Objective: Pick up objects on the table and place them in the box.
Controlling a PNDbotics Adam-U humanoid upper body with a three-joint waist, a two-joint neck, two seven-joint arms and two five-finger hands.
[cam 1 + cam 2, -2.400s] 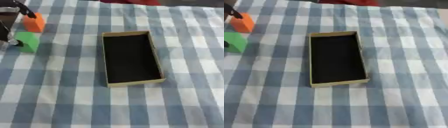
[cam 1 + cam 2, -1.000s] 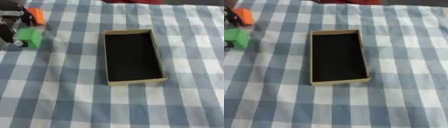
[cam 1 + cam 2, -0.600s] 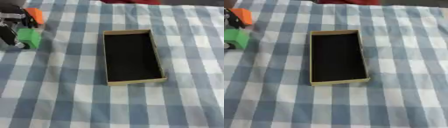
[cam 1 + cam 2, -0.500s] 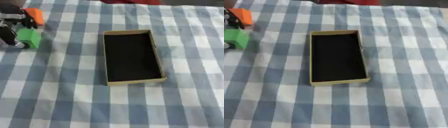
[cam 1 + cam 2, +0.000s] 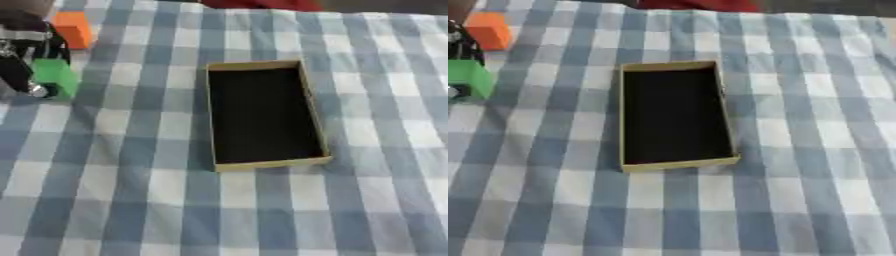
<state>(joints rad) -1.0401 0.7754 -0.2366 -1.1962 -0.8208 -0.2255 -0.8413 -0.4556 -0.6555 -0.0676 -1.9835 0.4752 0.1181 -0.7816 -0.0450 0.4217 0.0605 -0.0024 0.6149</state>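
Note:
An open cardboard box (image 5: 263, 114) with a dark, empty inside lies in the middle of the checked cloth. At the far left stands a green block (image 5: 52, 77). My black left hand (image 5: 21, 56) is down on it, with fingers against its left side and one behind its top edge, pinching it. The block still rests on the cloth. An orange block (image 5: 487, 30) sits just behind the hand, apart from the green one. My right hand shows in no view.
The blue and white checked cloth (image 5: 367, 200) covers the whole table. Something red (image 5: 262, 4) lies at the far edge beyond the box. The green block is about a box width left of the box.
The orange block has shifted a little away from me since the oldest frame. My left hand has settled closer around the green block, which has barely moved. The box has stayed put.

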